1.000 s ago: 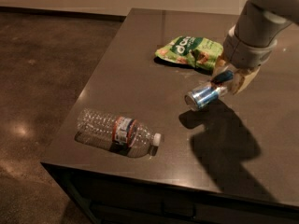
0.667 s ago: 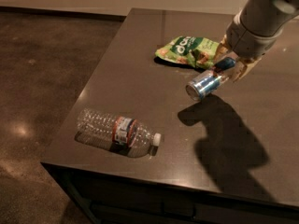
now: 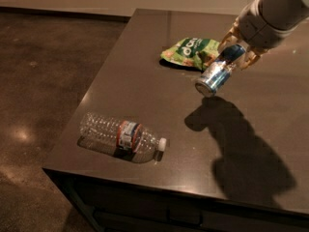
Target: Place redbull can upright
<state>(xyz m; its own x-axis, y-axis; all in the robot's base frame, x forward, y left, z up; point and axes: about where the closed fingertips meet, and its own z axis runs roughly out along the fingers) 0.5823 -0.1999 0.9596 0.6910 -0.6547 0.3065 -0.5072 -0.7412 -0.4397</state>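
The redbull can [image 3: 218,73], blue and silver with a shiny silver end, is held in the air above the dark table [image 3: 145,71]. It is tilted, its silver end pointing down and to the left. My gripper [image 3: 237,50] is shut on the can's upper part, at the upper right of the camera view. The can casts a shadow on the table below it.
A clear plastic water bottle [image 3: 120,137] with a red-blue label lies on its side near the table's front left edge. A green snack bag [image 3: 190,51] lies on the table behind the can. The floor lies to the left of the table.
My gripper has lifted the can a little higher and moved it up and away from the table, with the can still tilted.
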